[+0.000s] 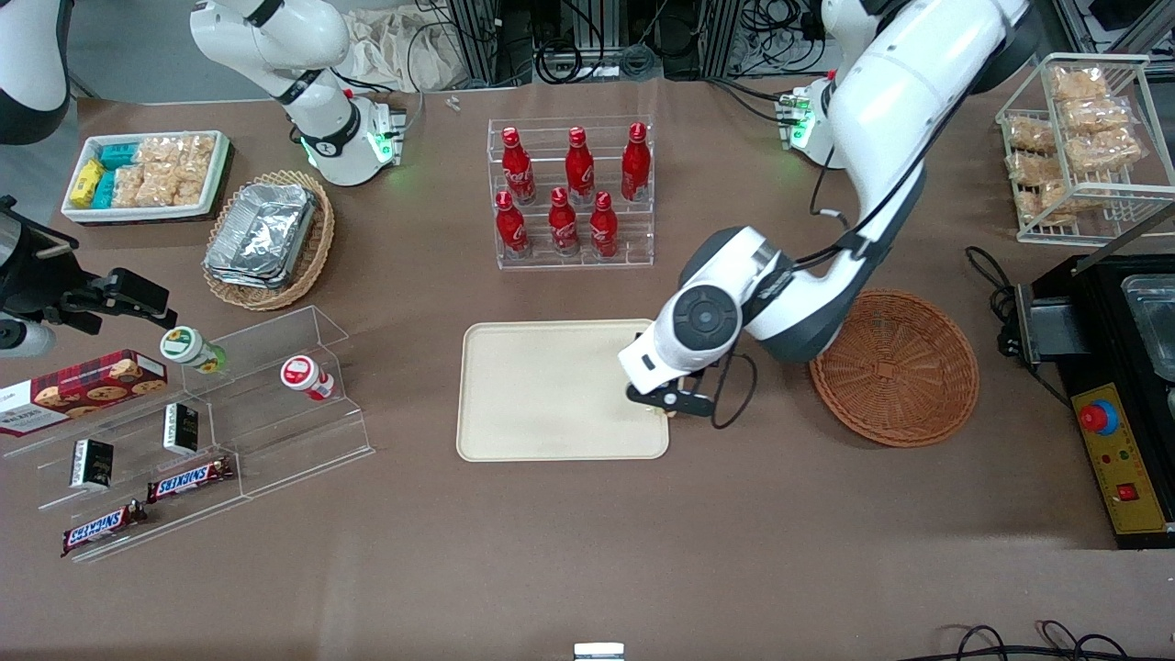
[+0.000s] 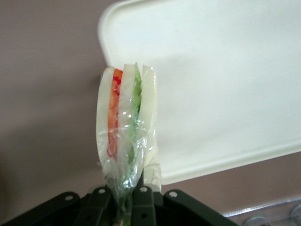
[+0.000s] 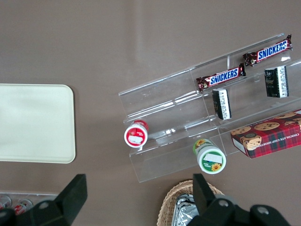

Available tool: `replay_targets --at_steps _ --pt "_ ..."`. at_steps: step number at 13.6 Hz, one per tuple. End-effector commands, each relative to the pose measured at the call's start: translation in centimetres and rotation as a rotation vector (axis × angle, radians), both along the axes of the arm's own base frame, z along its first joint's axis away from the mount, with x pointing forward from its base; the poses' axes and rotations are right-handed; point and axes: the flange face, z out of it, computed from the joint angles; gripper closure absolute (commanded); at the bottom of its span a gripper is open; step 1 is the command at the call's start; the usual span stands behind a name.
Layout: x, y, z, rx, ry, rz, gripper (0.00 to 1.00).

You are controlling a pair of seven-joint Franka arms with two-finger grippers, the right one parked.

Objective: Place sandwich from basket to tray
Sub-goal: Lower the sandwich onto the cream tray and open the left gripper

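The small triangular sandwich, white bread with orange, red and green layers under clear plastic wrap, hangs in the gripper, whose black fingers are clamped on its narrow wrapped end. In the wrist view the wedge's long axis runs straight out from the fingertips, the cut face with its coloured stripes turned to the camera. It is held off the surface, above the rim of the flat cream-beige rectangular plastic tray, close to one rounded corner; part of the wedge overlaps the tray and part the brown table.

In the front view, at the middle of the frame, the gripper sits over the right-hand edge of the tray, and only a sliver of the sandwich shows beneath it. The round reddish-brown wicker basket, now holding nothing, lies toward the working arm's end of the table, just right of the arm's elbow and well apart from the tray.

What matters for the set-down, by my reading, is that the wedge straddles the rim: the tray's bare floor lies further toward the centre of the frame, so the load should travel inward over it before being lowered and released, or it may tip onto the edge.
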Motion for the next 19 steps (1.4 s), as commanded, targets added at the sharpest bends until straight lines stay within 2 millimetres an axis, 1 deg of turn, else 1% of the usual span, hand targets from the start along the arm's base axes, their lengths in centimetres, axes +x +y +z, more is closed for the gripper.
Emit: replay_targets --at_steps 1,3,4,5,6,7,9,10,11,12,13,14,15,16,17,18,19 --pt "0.0 -2.6 -2.5 0.026 -0.050 0.012 1.00" --pt "-0.9 -3.7 -3.8 0.036 -0.074 0.014 0.99" --pt "-0.8 -3.8 -4.6 0.038 -0.086 0.022 0.80" --pt "-0.9 -3.8 -5.0 0.040 -0.083 0.045 0.33" --pt "-0.9 -3.8 -5.1 0.045 -0.084 0.064 0.00" --pt "-0.8 -3.7 -4.9 0.047 -0.087 0.075 0.00" --pt "-0.3 -3.1 -3.8 0.054 -0.093 0.106 0.00" --pt "-0.1 -2.9 -2.0 0.064 -0.107 0.111 0.00" --pt "-0.2 -2.5 0.4 0.099 -0.113 0.119 0.00" --pt "-0.5 -2.0 3.4 0.137 -0.121 0.181 0.00" --pt "-0.2 -0.8 6.6 0.155 -0.141 0.256 0.00" --pt "0.5 1.4 9.2 0.174 -0.149 0.294 0.00" --pt "0.8 3.3 11.8 0.188 -0.146 0.311 0.00" --pt "1.1 4.8 14.6 0.166 -0.149 0.296 0.00" --pt "1.7 7.0 17.3 0.135 -0.156 0.282 0.00" --pt "2.0 9.1 19.5 0.121 -0.149 0.271 0.00" --pt "2.2 11.6 21.1 0.124 -0.128 0.265 0.00"
